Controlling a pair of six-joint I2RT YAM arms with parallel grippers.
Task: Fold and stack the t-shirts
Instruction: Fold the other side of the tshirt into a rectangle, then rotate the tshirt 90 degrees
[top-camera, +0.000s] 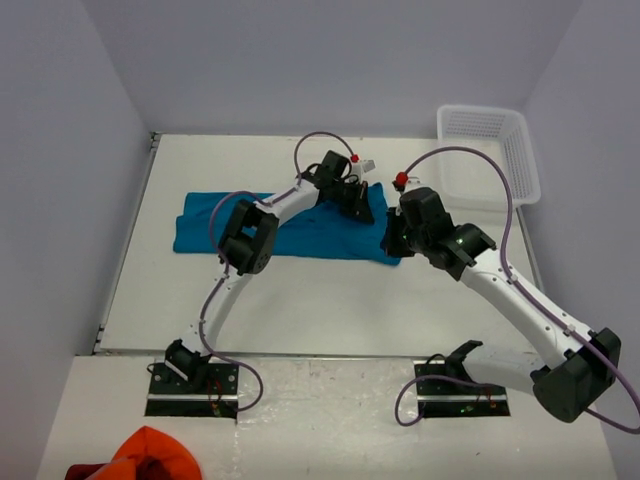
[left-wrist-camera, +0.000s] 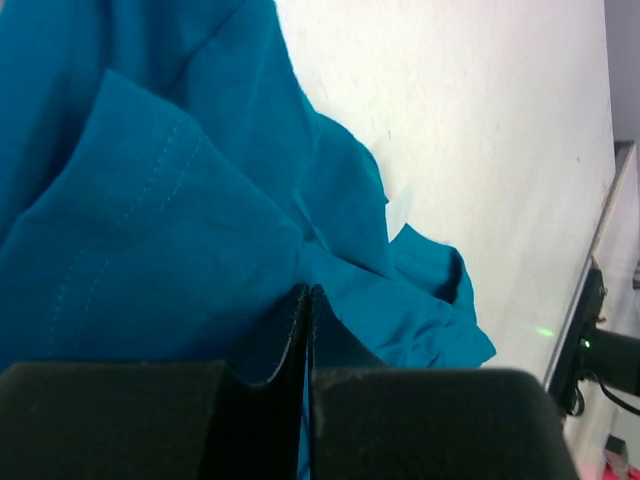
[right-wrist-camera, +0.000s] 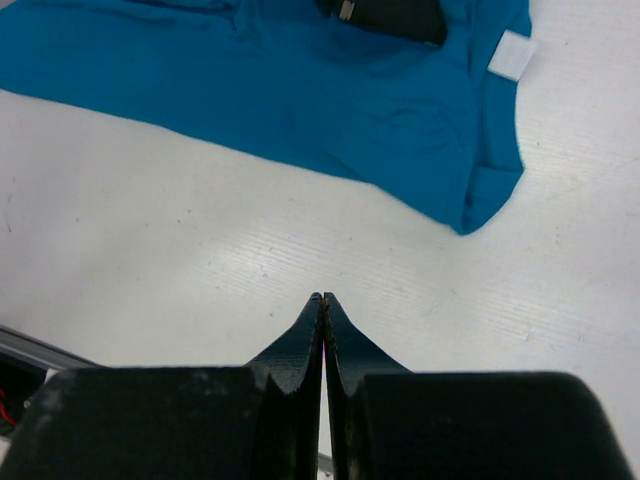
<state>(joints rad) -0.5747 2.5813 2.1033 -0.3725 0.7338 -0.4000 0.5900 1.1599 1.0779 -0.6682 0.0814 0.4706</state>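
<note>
**A:** Where does the shirt sit on the bench (top-camera: 300, 310)?

**B:** The t-shirt (top-camera: 290, 232) lies spread in a wide band across the far middle. How many layers it has cannot be told. Its rumpled right end is at the tips of the left fingers and just ahead of the right ones.

**A:** And the basket (top-camera: 520, 170)?

**B:** It stands beyond the right fingers, well apart from the cloth, probably to keep the folding area free.

**A:** What are the left fingers (left-wrist-camera: 292, 335) doing?

**B:** They are clenched. A ridge of teal cloth rises to their tips and a sliver shows between them, so they appear to be pinching the t-shirt's far right corner. That is likely a hold for carrying the end over.

**A:** The right fingers (right-wrist-camera: 345, 345)?

**B:** They are pressed together on nothing, above bare bench, with the hem ahead of them and not touching. They would have to part before taking the near corner.

**A:** Anything smaller?

**B:** A white label (right-wrist-camera: 512, 55) sits at the cloth's edge, ahead and to the right of the right fingers.
</note>
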